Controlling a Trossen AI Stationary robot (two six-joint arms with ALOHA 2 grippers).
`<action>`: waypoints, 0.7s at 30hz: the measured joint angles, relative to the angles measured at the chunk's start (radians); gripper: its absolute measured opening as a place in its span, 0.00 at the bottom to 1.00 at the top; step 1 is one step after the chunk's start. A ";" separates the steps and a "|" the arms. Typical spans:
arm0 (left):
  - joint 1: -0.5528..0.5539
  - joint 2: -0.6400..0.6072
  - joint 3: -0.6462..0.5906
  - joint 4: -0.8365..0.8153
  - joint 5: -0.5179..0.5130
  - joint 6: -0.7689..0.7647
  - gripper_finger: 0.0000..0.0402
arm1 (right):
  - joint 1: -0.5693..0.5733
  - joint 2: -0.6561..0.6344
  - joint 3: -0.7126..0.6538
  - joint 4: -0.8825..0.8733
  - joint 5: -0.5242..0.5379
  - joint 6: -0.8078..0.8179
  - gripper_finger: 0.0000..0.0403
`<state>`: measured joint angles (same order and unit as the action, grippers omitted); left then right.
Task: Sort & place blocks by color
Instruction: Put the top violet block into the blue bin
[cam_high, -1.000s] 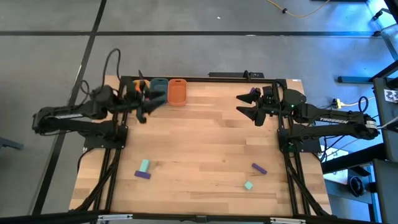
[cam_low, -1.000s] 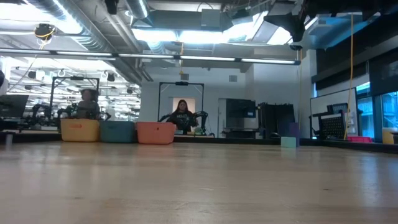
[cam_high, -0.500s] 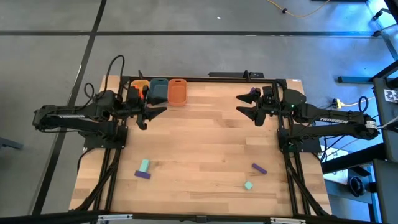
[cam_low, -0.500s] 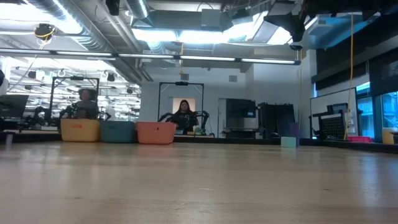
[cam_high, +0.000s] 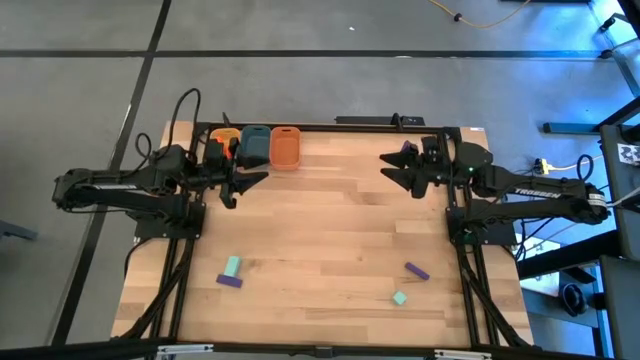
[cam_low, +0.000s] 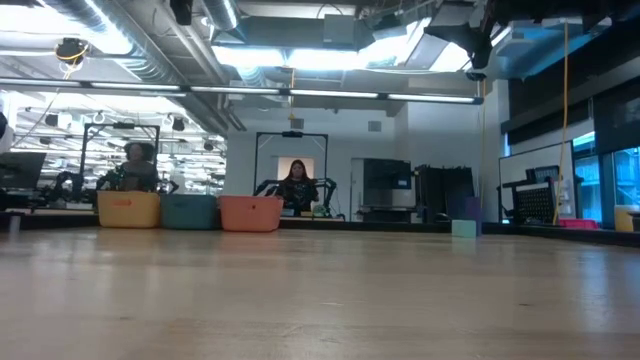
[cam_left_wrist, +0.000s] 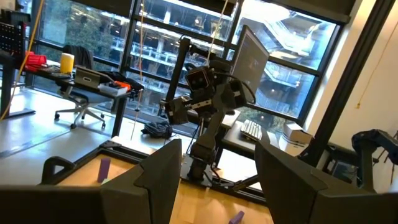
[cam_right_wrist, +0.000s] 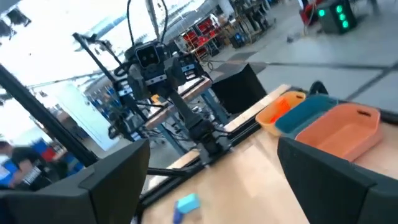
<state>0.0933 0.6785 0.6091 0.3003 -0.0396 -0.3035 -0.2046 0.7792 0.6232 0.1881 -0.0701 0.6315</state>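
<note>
Four of the blocks lie loose on the near half of the table (cam_high: 320, 225): a teal block (cam_high: 232, 266) touching a purple block (cam_high: 230, 282) on the left, a purple bar (cam_high: 416, 271) and a small teal cube (cam_high: 399, 298) on the right. The left gripper (cam_high: 250, 181) hangs part open, empty, beside the three tubs (cam_high: 256, 146) (yellow, blue, orange) at the far edge. The right gripper (cam_high: 392, 168) hangs wide open at the far right, also holding nothing.
</note>
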 joint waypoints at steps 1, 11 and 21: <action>0.000 0.000 0.000 0.000 0.000 0.000 0.48 | 0.000 0.010 0.023 -0.025 0.001 0.008 0.88; 0.000 0.000 0.000 0.000 -0.003 -0.003 0.48 | -0.179 0.309 0.442 -0.940 0.335 0.016 0.88; 0.000 0.000 0.000 0.000 -0.003 -0.008 0.48 | -0.548 0.637 0.466 -1.064 0.313 -0.164 0.88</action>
<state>0.0933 0.6785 0.6086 0.3000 -0.0431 -0.3111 -0.7528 1.4160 1.0893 -0.8756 0.2427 0.4680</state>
